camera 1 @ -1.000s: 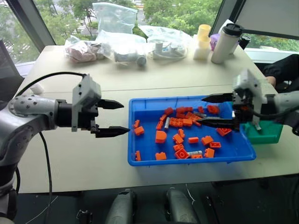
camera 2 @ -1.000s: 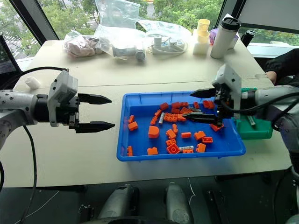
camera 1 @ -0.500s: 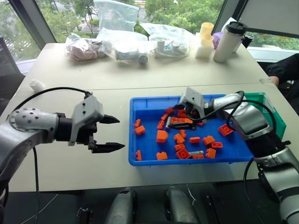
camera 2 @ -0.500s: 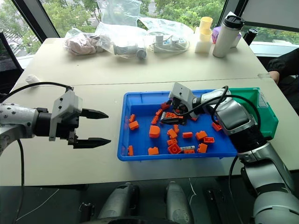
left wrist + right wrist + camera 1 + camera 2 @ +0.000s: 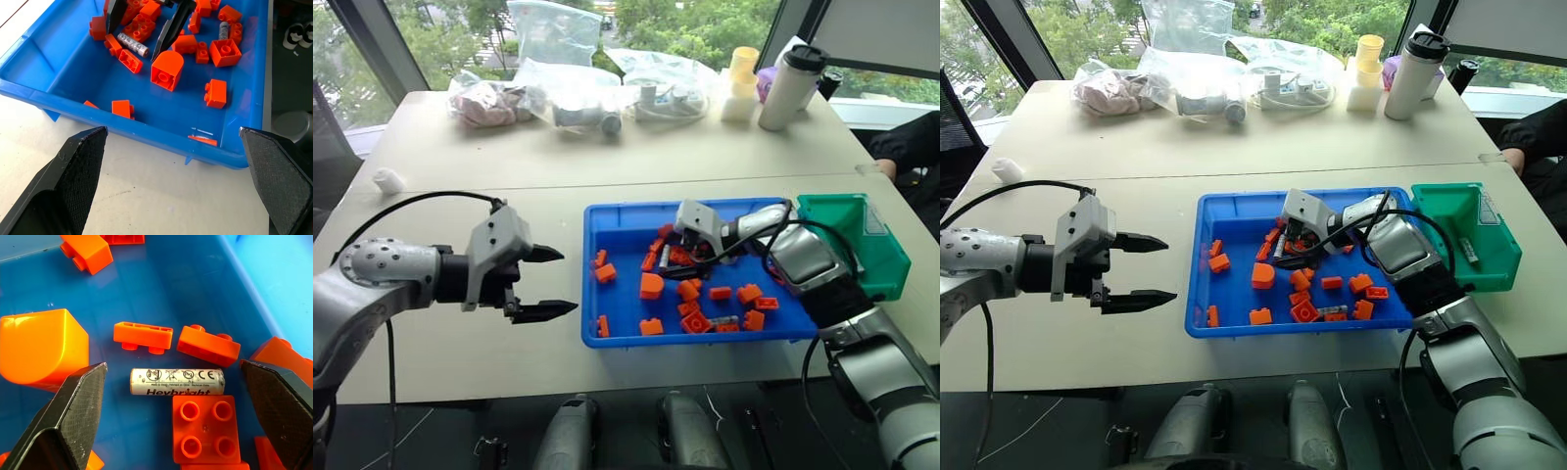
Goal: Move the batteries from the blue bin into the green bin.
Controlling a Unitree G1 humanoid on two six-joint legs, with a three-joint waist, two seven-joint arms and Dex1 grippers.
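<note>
One battery (image 5: pixel 177 382) lying flat crosswise between wide-spread right hand (image 5: pixel 171 382) fingers, left hand (image 5: pixel 553 282) wide too.

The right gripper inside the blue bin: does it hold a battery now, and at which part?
No. The right gripper is open, with the battery lying between its fingers, not yet gripped. The left gripper is open too, holding nothing.

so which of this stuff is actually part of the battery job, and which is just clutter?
Job:
- battery between the open right gripper's fingers
- second battery near the tray's front
- blue bin
- green bin
- left gripper, open, beside the tray

Clutter:
- orange toy bricks
- plastic bags
- white tumbler
- yellow cups
</note>
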